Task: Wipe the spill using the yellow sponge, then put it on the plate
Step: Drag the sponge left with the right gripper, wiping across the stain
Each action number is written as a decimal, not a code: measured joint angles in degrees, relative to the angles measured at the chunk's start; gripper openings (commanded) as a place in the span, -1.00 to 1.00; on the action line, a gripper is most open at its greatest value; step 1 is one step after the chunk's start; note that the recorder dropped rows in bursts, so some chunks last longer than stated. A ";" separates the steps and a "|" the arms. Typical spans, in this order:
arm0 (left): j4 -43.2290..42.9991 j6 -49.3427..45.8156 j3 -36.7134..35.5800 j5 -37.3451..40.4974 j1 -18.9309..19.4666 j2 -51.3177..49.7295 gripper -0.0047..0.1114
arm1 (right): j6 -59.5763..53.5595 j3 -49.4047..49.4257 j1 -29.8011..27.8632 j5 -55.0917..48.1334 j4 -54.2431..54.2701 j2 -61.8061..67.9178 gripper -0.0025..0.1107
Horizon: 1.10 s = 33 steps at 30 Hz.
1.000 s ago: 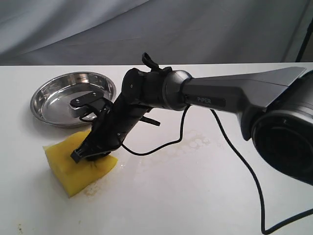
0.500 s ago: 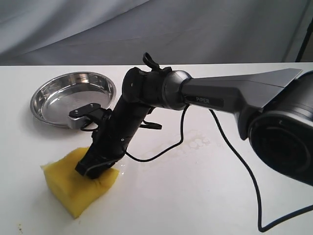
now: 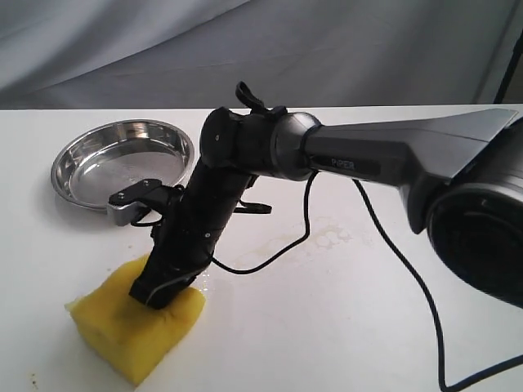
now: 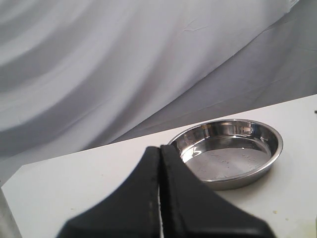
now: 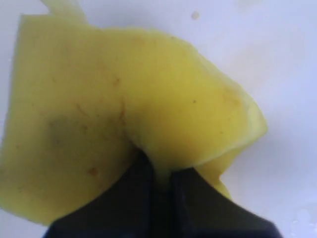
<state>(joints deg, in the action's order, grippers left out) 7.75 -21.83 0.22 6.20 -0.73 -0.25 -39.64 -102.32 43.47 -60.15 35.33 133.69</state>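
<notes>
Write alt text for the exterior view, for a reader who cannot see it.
The right gripper pinches the yellow sponge on the white table, near pale brownish smears of the spill. The plate sits behind, apart from the sponge.

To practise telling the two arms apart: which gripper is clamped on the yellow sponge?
The right gripper: its jaws pinch a fold of the yellow sponge. The left gripper is shut on nothing and faces the plate.
</notes>
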 measured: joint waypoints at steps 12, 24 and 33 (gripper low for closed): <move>0.00 0.00 0.00 0.00 0.00 0.00 -0.92 | -1.37 0.12 -0.10 7.90 -6.34 -9.66 -0.96; 0.00 0.00 0.00 0.00 0.00 0.00 -0.92 | 0.75 0.12 -0.10 5.54 -9.03 -5.60 -0.96; 0.00 0.00 0.00 0.00 0.00 0.00 -0.92 | 1.35 -0.19 0.37 0.48 -8.23 0.38 -0.96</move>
<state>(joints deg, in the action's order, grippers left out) 7.75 -21.83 0.22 6.20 -0.73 -0.25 -38.28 -102.51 43.84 -59.67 27.10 134.07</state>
